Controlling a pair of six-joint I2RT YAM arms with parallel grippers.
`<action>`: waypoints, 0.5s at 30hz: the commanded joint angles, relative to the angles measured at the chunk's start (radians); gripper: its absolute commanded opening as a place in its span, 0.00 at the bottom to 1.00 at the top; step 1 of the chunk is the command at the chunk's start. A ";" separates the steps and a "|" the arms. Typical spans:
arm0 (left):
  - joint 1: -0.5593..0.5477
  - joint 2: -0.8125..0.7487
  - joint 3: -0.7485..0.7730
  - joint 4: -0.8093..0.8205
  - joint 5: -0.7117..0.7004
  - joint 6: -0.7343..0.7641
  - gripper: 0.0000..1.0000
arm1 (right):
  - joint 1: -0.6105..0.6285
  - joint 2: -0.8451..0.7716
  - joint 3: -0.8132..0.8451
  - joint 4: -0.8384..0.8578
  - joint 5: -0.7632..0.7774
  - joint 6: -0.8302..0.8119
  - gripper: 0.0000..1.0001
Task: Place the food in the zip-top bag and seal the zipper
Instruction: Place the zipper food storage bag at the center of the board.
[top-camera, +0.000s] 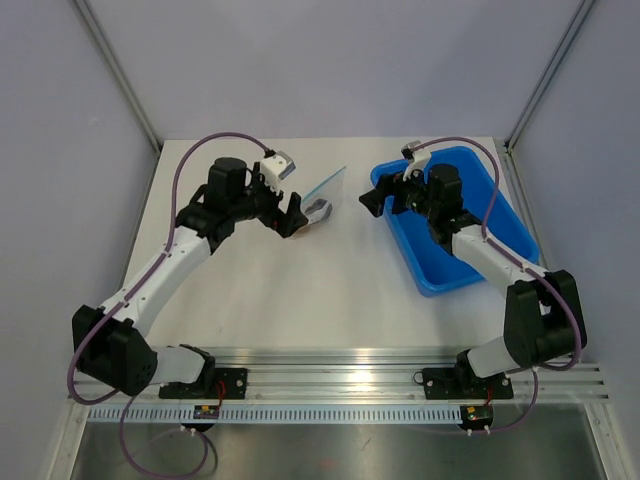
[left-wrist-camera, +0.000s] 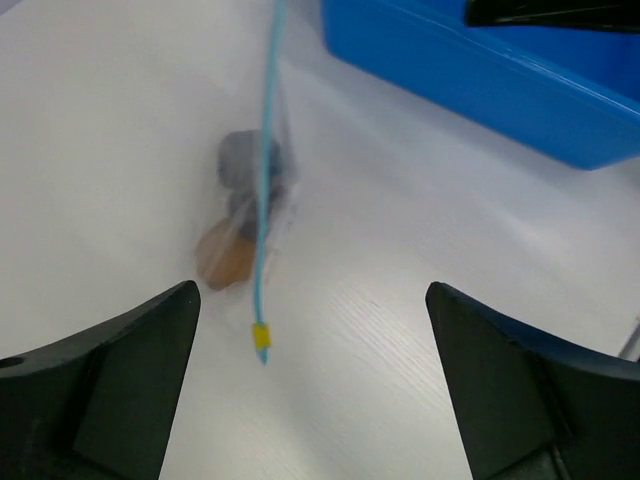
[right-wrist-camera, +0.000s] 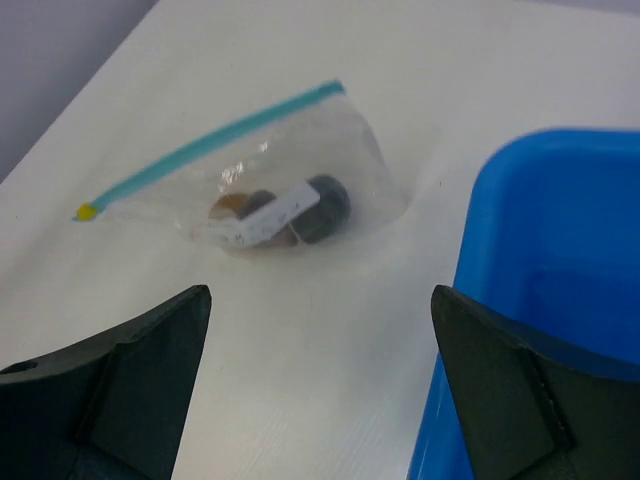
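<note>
**Operator:** Where do things stand?

**Spotter:** Both of your tools are spread wide and hold nothing. The bag (right-wrist-camera: 300, 165) rests on the table (right-wrist-camera: 330, 330), straight ahead of the left gripper (left-wrist-camera: 315, 385) and ahead and a little left of the right gripper (right-wrist-camera: 320, 385). The food (right-wrist-camera: 300, 215) is inside, bunched at the bottom. I make out 1 orange-brown piece and at least 1 dark one behind a white label (right-wrist-camera: 262, 222).

**Operator:** How will it handle?

**Spotter:** Light and floppy, I judge. The film looks thin and slick, so it will likely buckle or slide if you push it, and the pieces may roll inside. The zipper strip (right-wrist-camera: 200, 152) is probably the stiffest part. Take hold there, near the yellow tab (right-wrist-camera: 87, 211) or the far end, not on the bulge over the food.

**Operator:** Is it sealed?

**Spotter:** From the left wrist the strip reads as 1 thin line, but I cannot tell whether it is pressed shut all along.

**Operator:** Anything in the way?

**Spotter:** The blue tray (right-wrist-camera: 470, 260) sits just right of the right gripper, near the bag. Keep your right fingers off its wall when you swing in. I see nothing else between either tool and the bag.
</note>
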 joint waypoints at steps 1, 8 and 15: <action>-0.042 -0.087 -0.046 0.055 -0.016 -0.005 0.99 | -0.002 -0.087 -0.049 -0.001 0.107 0.074 0.99; -0.042 -0.150 0.041 -0.057 -0.102 -0.112 0.99 | -0.002 -0.181 0.111 -0.424 0.447 0.085 0.99; -0.044 -0.246 -0.066 0.006 -0.194 -0.267 0.99 | -0.003 -0.251 0.220 -0.835 0.851 0.163 0.99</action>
